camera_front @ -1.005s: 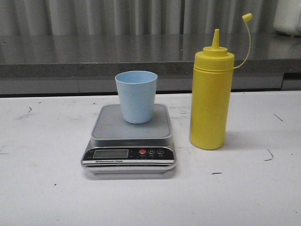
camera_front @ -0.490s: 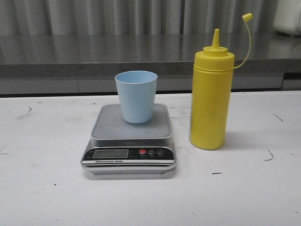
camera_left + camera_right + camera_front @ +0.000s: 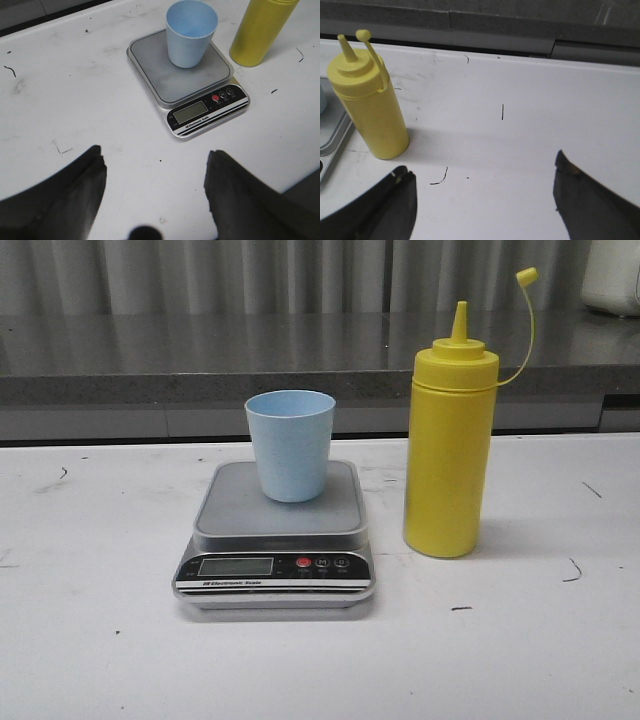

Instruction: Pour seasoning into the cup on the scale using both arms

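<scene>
Front view: the pale blue tapered plastic cup [image 3: 290,445] stands upright on the grey steel platform of the flat digital scale [image 3: 275,540]; the tall yellow plastic squeeze bottle [image 3: 449,452] stands upright on the white table [image 3: 100,640] at 3 o'clock of the scale, apart from it. Left wrist view: left gripper [image 3: 156,185] spread, holding nothing, well short of the scale. Right wrist view: right gripper [image 3: 485,200] spread, holding nothing, clear of the bottle.

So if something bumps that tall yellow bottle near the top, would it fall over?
Probably. The yellow bottle is tall on a narrow base, so a high push would likely tip it. Its round body would then likely roll on the table, and smooth plastic may slip.
</scene>
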`<move>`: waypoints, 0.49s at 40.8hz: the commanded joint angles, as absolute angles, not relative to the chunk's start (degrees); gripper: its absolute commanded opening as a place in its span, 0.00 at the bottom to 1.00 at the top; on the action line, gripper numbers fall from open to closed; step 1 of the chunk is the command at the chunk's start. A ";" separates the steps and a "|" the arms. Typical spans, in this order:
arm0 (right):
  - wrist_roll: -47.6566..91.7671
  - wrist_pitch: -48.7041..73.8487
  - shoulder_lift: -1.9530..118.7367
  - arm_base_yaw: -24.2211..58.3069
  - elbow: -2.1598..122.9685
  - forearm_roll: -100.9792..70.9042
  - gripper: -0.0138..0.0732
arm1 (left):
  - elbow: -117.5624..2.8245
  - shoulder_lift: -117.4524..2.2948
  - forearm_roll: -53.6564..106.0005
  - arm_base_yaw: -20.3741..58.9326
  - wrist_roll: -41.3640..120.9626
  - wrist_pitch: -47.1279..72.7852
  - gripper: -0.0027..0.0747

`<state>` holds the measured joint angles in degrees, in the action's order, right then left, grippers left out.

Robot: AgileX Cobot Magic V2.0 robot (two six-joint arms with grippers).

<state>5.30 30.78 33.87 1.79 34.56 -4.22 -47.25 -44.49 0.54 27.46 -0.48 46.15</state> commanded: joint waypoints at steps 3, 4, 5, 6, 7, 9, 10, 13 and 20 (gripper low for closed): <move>7.81 24.75 34.32 6.32 36.63 -4.52 0.84 | -48.66 -44.34 0.64 27.85 -0.70 42.12 0.57; 7.92 24.75 34.39 7.70 36.63 -4.52 0.84 | -48.66 -44.34 0.64 27.85 -0.70 42.12 0.57; 7.92 24.85 34.69 8.80 36.63 -4.52 0.84 | -48.66 -44.34 0.64 27.85 -0.70 42.12 0.57; 7.92 24.93 35.03 10.29 36.63 -4.52 0.84 | -48.66 -44.34 0.64 27.85 -0.70 42.12 0.57; 7.86 24.98 35.43 11.44 36.63 -4.60 0.84 | -48.66 -44.34 0.64 27.85 -0.70 42.12 0.57; 7.86 24.93 36.75 14.57 36.63 -5.05 0.84 | -48.66 -44.34 0.64 27.85 -0.70 42.12 0.57; 7.86 24.86 37.74 15.72 36.63 -5.35 0.84 | -48.66 -44.34 0.64 27.85 -0.70 42.12 0.57; 7.86 24.46 41.35 19.83 36.63 -6.94 0.84 | -48.66 -44.34 0.64 27.85 -0.70 42.12 0.57; 6.10 16.27 50.05 23.94 34.00 -7.57 0.84 | -48.66 -44.34 0.64 27.85 -0.70 42.12 0.57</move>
